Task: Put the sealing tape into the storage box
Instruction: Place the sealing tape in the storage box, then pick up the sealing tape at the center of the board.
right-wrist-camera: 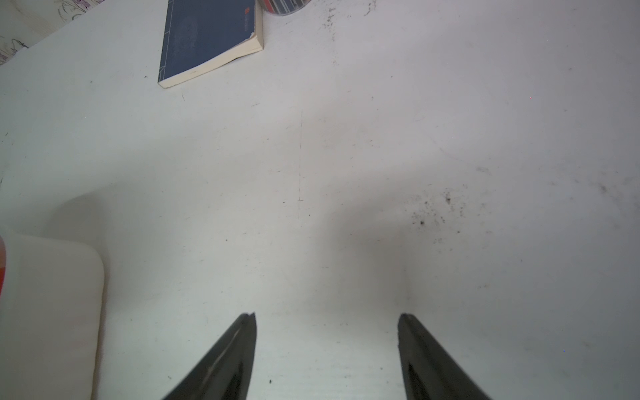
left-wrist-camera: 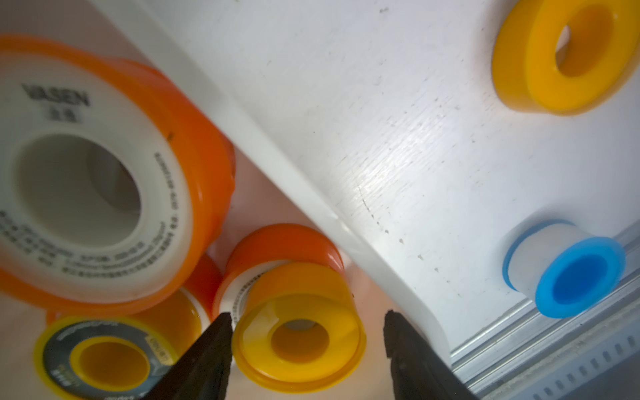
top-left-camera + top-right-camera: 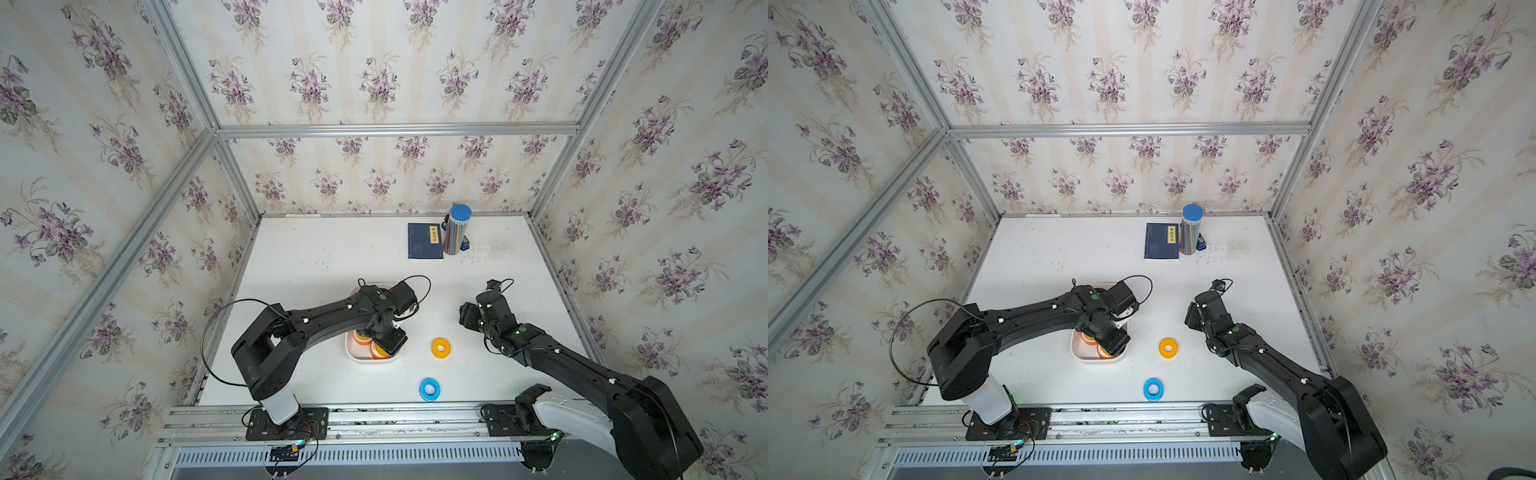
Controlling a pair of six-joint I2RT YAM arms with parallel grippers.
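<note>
The white storage box sits mid-table and holds several sealing tape spools, most of them orange. My left gripper hangs over the box's near right corner and is open. A yellow spool lies between its fingers, close to one finger with a gap at the other. On the table to the right of the box lie a yellow spool and a blue spool. My right gripper is open over bare table, with nothing in it.
A dark blue booklet and a tall silvery cylinder with a blue cap stand at the back. The box's far corner shows in the right wrist view. An aluminium rail runs along the table's front edge.
</note>
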